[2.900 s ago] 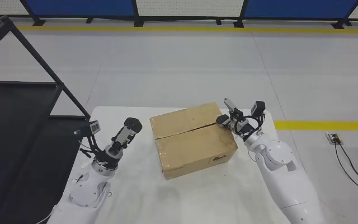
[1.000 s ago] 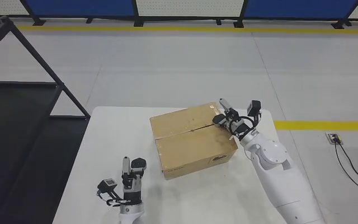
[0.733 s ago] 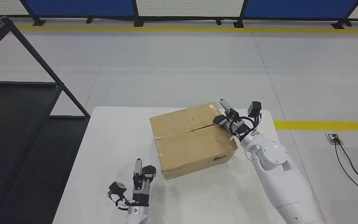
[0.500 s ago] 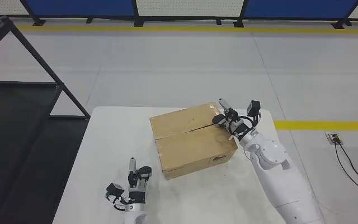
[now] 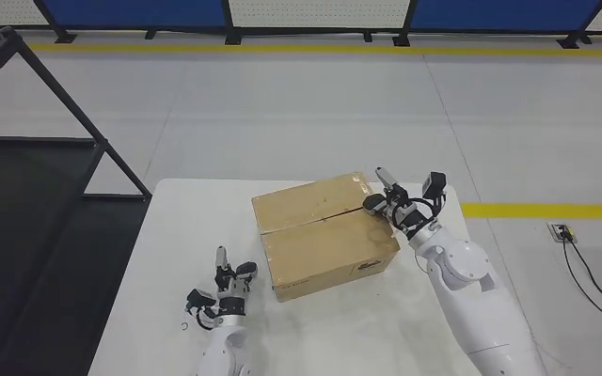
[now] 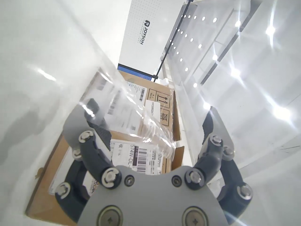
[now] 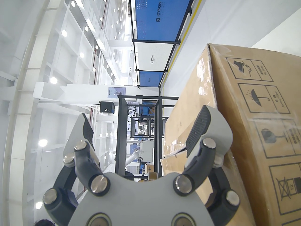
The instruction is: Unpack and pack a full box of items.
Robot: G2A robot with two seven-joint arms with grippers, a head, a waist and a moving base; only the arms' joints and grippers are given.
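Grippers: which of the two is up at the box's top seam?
The right gripper, open at the top corner of the box beside the flap seam. The left gripper is low over the table, off its labelled side.

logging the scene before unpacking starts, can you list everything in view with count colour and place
cardboard box: one, brown, flaps shut, middle of the table
labels: several, white, on the box side that faces the left hand
table: one, white, under the box
black frame: one, on the floor left of the table
blue panels: a row, along the far wall
yellow floor lines: two, one by the far panels, one right of the table
floor socket: one, white, with a cable, far right
left hand: open, low over the table, near the box's front left corner
right hand: open, at the box's right end by the flap seam
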